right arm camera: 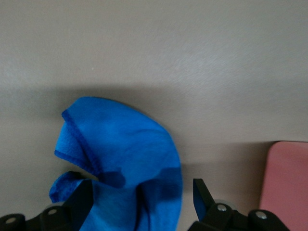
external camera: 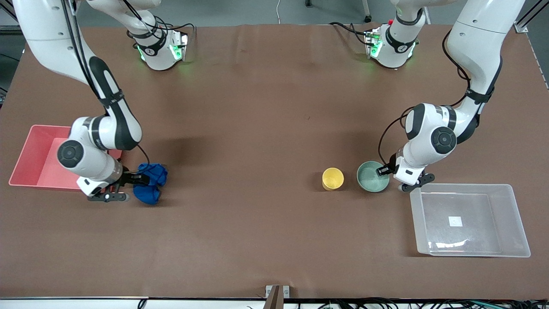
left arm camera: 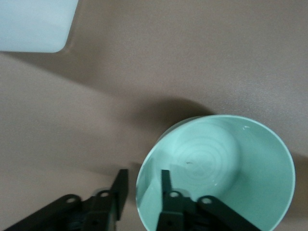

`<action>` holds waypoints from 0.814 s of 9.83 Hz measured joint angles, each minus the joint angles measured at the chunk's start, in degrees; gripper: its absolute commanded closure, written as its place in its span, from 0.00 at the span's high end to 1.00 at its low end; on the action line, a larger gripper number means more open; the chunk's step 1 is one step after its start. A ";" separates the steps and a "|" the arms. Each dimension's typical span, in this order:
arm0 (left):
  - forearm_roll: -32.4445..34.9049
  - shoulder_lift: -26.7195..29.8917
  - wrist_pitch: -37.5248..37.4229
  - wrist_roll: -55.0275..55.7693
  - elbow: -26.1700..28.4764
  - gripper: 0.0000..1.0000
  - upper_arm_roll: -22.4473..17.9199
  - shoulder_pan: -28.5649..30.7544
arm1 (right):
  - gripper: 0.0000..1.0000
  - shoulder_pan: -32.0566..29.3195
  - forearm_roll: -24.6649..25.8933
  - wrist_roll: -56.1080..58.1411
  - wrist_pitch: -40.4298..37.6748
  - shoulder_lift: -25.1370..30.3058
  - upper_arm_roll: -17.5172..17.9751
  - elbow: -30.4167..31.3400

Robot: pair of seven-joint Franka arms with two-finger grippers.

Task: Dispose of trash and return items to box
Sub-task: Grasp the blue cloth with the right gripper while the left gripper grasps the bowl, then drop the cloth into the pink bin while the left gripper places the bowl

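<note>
The blue wad of trash [external camera: 150, 184] lies on the table next to the pink tub [external camera: 38, 154]. My right gripper [external camera: 135, 180] is open and low at the wad, one finger on each side of it [right arm camera: 125, 144]. The mint-green bowl [external camera: 372, 178] stands upright beside the yellow cup [external camera: 333, 178], close to the clear box [external camera: 433, 214]. My left gripper [external camera: 384, 171] is open and straddles the bowl's rim [left arm camera: 231, 163], with one finger inside the bowl and one outside. The clear box holds only its white sticker.
The pink tub's corner shows in the right wrist view [right arm camera: 286, 183]. A corner of the clear box shows in the left wrist view [left arm camera: 33, 24]. The brown table surface [external camera: 257, 128] stretches between the two arms.
</note>
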State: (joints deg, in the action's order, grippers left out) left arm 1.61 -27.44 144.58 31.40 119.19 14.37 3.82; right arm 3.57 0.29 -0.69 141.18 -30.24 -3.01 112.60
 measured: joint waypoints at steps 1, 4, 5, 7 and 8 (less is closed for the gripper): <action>0.00 -0.27 0.01 0.00 -0.49 0.00 0.00 0.01 | 0.13 0.31 0.00 -0.33 0.07 -0.36 0.00 0.09; 0.01 1.85 -3.95 -1.28 -5.10 0.00 0.10 0.24 | 0.02 0.41 0.00 -0.89 -0.16 -0.37 -0.02 0.65; 0.01 4.11 -10.47 -2.42 -8.71 0.00 0.08 0.47 | 0.01 0.41 0.00 -0.93 -0.36 -0.36 -0.03 0.90; 0.06 7.59 -23.60 -6.04 -18.99 0.00 -0.51 1.92 | 0.01 0.37 0.00 -0.96 -3.40 0.63 -0.23 0.63; 0.12 7.58 -26.55 -9.88 -23.70 0.00 -0.76 3.95 | 0.01 0.24 0.00 -0.95 -6.75 2.83 -0.45 -0.01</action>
State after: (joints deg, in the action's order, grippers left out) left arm 1.73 -19.86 118.03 21.52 95.49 13.61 7.78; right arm 3.81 0.29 -1.65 134.43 -27.41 -3.47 112.59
